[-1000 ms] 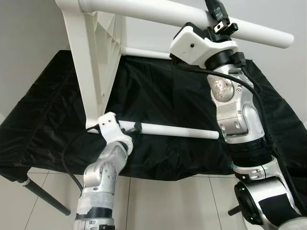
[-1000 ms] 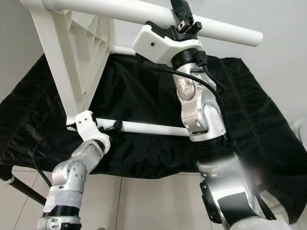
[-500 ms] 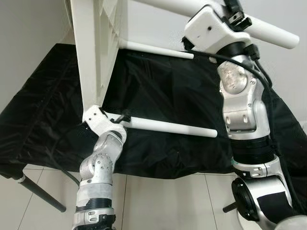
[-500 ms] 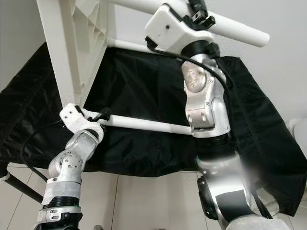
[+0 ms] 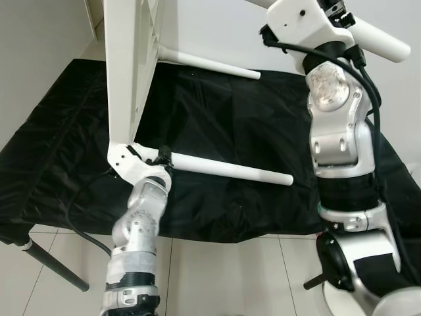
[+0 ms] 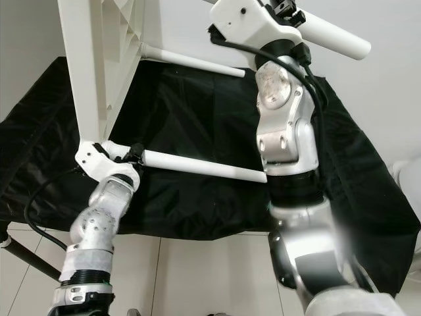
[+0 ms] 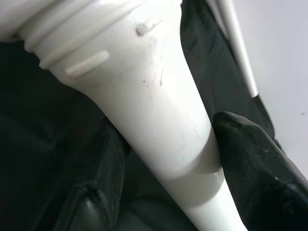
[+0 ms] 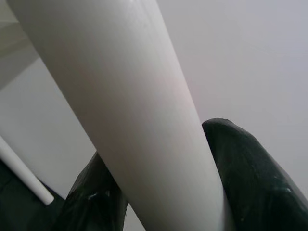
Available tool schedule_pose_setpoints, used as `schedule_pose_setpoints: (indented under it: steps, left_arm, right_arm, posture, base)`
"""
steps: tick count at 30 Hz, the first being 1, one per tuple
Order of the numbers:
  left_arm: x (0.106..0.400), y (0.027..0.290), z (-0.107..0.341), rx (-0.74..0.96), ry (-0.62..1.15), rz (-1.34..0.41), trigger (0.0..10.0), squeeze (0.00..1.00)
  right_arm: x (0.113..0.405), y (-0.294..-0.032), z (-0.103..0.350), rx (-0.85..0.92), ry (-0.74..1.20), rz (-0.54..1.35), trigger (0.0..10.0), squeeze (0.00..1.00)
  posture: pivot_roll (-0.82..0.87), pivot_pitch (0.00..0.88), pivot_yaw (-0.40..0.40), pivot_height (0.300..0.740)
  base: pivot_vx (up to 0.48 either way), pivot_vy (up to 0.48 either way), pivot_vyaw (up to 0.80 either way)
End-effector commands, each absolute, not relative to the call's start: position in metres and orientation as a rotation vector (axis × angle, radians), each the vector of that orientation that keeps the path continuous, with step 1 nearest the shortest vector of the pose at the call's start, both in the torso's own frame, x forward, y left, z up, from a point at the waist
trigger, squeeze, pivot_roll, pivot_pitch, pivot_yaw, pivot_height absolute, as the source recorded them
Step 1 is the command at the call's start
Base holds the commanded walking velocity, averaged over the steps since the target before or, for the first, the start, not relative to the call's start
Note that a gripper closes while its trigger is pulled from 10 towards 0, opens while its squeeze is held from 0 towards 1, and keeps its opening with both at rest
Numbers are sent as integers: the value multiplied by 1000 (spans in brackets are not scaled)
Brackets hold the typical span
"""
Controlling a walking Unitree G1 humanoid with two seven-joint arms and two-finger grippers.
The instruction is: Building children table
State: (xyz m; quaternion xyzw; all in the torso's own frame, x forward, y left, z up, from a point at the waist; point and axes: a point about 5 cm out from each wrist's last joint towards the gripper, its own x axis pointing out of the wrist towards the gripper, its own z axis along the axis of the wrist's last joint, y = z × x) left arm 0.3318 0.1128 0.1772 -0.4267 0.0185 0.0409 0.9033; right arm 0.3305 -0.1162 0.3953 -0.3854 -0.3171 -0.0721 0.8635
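- The children's table is white plastic, tipped on its side above the counter, its ribbed top standing upright and its round tapered legs pointing sideways.
- The left pincer pinches the lower leg close to its threaded base, one black finger on each side.
- The right pincer clamps the upper leg, held high.
- A third leg juts out behind.
- Black cloth covers the counter; pale tiled floor lies below, a plain light wall behind.
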Motion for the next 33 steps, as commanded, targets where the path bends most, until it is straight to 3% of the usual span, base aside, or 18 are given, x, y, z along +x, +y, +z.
schedule_pose_setpoints:
  steps: [1,8,10,13,17,18,19,20,22,23,26,27,32,33]
  left_arm:
    - [339,29,299,-876,-216,-309,0,0]
    - [336,42,346,-818,-413,-337,0,0]
    - [329,47,379,-759,-555,-363,0,0]
    - [325,48,390,-744,-602,-375,0,0]
    - [315,49,412,-693,-701,-404,0,0]
    - [307,44,429,-661,-755,-457,0,0]
    - [307,44,429,-661,-755,-457,0,0]
    - [299,40,440,-630,-801,-495,0,0]
    - [299,40,440,-630,-801,-495,0,0]
    - [300,33,443,-638,-777,-545,0,0]
    - [302,24,440,-630,-738,-591,0,0]
    - [308,14,434,-612,-670,-619,0,0]
    - [317,-1,418,-513,-577,-638,0,0]
    - [318,-4,414,-501,-555,-650,8549,0]
  right_arm:
    - [301,-140,446,-450,-866,-242,0,0]
    - [297,-148,453,-422,-893,-269,0,0]
    - [292,-158,455,-429,-918,-340,0,0]
    - [289,-163,455,-433,-926,-374,0,0]
    - [289,-189,435,-450,-856,-491,0,0]
    - [292,-209,400,-443,-751,-562,0,0]
    - [292,-209,400,-443,-751,-562,0,0]
    - [292,-223,367,-436,-656,-602,0,0]
    - [292,-223,367,-436,-656,-602,0,0]
    - [295,-232,324,-402,-537,-602,0,0]
    - [297,-239,288,-330,-432,-602,0,0]
    - [298,-241,248,-234,-325,-589,0,0]
    - [304,-237,221,-112,-254,-530,0,0]
    - [306,-235,218,-106,-244,-512,4824,0]
  posture:
    - [-105,93,7,740]
    - [-103,95,5,740]
    - [-99,99,-1,740]
    - [-99,99,-1,740]
    - [-83,102,-8,740]
    - [-68,116,-12,740]
    - [-68,116,-12,740]
    - [-82,111,-1,740]
    - [-82,111,-1,740]
    - [-79,128,0,740]
    - [-84,124,11,740]
    - [-86,130,23,740]
    - [-77,135,32,740]
    - [-73,135,33,740]
  base:
    - [0,0,0]
    - [0,0,0]
    - [0,0,0]
    - [0,0,0]
    - [0,0,0]
    - [0,0,0]
    - [0,0,0]
    - [0,0,0]
    - [0,0,0]
    - [0,0,0]
    - [0,0,0]
    - [0,0,0]
    - [0,0,0]
    - [0,0,0]
